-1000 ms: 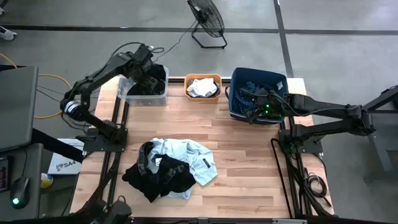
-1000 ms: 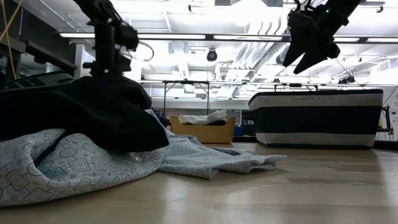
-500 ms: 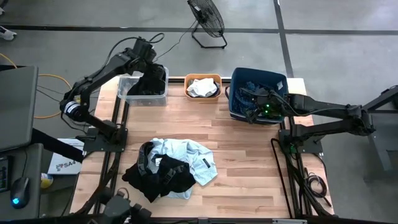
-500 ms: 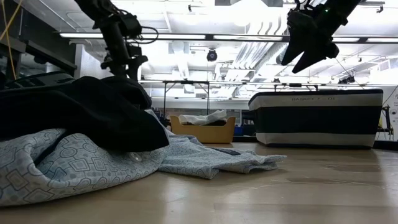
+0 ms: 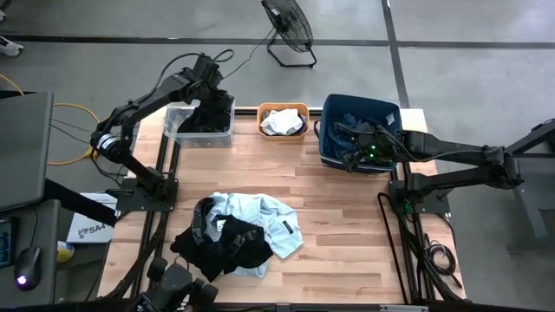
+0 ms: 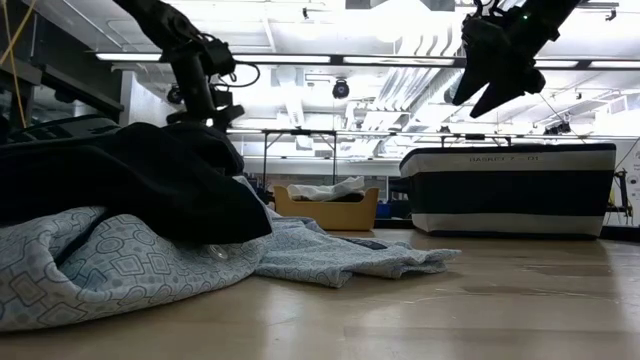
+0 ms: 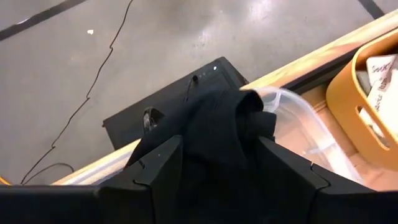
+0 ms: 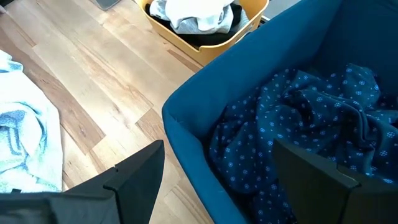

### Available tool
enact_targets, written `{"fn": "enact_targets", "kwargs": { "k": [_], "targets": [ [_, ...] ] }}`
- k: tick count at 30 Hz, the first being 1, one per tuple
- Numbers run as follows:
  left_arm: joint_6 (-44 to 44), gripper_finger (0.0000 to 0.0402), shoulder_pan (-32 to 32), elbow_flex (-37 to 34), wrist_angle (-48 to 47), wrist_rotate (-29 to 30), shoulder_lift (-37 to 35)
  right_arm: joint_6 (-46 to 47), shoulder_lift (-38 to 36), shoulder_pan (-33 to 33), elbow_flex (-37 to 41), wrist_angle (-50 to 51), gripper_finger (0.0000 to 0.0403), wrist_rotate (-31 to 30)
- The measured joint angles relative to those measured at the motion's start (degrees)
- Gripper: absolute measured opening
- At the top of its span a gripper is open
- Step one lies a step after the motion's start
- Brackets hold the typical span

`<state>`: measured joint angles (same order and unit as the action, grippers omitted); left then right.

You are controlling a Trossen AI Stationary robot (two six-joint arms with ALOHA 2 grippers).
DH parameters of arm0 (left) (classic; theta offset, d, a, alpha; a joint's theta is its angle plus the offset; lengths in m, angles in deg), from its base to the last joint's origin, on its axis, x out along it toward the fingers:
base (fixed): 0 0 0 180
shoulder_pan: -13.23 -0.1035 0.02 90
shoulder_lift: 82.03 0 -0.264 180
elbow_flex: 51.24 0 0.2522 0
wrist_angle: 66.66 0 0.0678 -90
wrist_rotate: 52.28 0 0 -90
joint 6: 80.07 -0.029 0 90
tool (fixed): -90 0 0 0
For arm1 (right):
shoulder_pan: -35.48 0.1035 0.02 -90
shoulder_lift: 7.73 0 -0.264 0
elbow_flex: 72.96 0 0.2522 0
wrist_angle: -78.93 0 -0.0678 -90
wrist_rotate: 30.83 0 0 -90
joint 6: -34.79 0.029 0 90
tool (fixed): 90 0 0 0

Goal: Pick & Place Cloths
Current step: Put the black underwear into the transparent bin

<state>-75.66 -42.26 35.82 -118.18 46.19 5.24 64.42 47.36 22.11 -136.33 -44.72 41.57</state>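
My left gripper (image 5: pixel 211 82) hangs over the right end of the clear bin (image 5: pixel 186 128) at the table's far left and is shut on a black cloth (image 7: pixel 214 118). In the low view the left gripper (image 6: pixel 205 100) tips away from upright. My right gripper (image 8: pixel 217 162) waits open above the dark blue bin (image 5: pixel 334 152), where a navy dotted cloth (image 8: pixel 298 118) lies. A pile with a light blue patterned cloth (image 5: pixel 269 217) and a black cloth (image 5: pixel 230 247) rests on the table's near left. My left gripper pinches a bunch of the black cloth (image 7: pixel 217 155) between its two fingers; the bunch fills the gap and sticks out past the fingertips. The fingers slant down toward the far edge. The cloth's free part (image 7: pixel 252 102) droops over the clear bin's rim (image 7: pixel 298 112).
An orange bin (image 5: pixel 284 111) holding a white cloth (image 5: pixel 279 123) stands between the clear and blue bins at the far edge. Bare wood (image 5: pixel 347 234) spreads over the table's middle and near right. A fan (image 5: pixel 290 26) stands on the floor beyond.
The left gripper has swung toward the table's far edge, tipping from upright to slanted. The held part of the black cloth has moved with it, while the rest has stayed at the clear bin.
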Motion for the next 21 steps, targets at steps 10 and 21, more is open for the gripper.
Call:
{"fn": "enact_targets", "kwargs": {
  "k": [10,21],
  "targets": [
    [-2.8,0.0042,0.0,0.0,-2.0,0.1,0.0,0.0,0.0,0.0,0.0,0.0,0.0289,0.0],
    [-5.8,0.0004,0.1,0.0,-12.6,-0.5,-2.7,0.1,0.0,0.0,0.0,0.0,0.0289,0.0]
  ]
}}
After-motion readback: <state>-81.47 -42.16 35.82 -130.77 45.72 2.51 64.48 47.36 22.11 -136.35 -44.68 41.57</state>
